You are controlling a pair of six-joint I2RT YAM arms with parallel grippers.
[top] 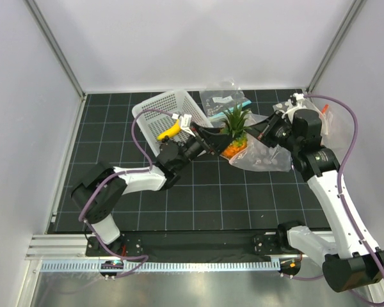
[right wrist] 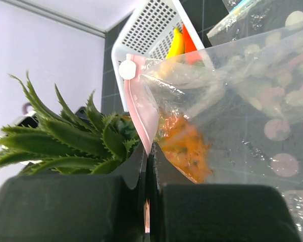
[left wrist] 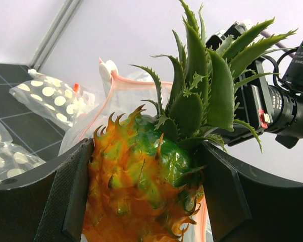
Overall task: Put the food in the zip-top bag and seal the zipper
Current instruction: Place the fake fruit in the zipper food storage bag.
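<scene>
My left gripper (top: 219,142) is shut on the orange pineapple (top: 234,144) with its green crown; in the left wrist view the pineapple (left wrist: 141,191) fills the space between both fingers. Its body sits at the mouth of the dotted zip-top bag (top: 264,157), partly inside it. My right gripper (top: 267,131) is shut on the bag's pink zipper strip (right wrist: 144,113) and holds the mouth up; the bag (right wrist: 252,111) hangs to the right with the pineapple's orange body (right wrist: 184,146) showing through. A yellow banana (top: 171,131) and a red pepper (right wrist: 188,40) lie in the white basket (top: 155,109). The grapes are out of view.
Another clear bag with a teal strip (top: 227,99) lies behind the pineapple. A dotted bag with an orange strip (top: 321,115) lies at the back right, also in the left wrist view (left wrist: 50,98). White enclosure walls stand around the black grid table (top: 198,198).
</scene>
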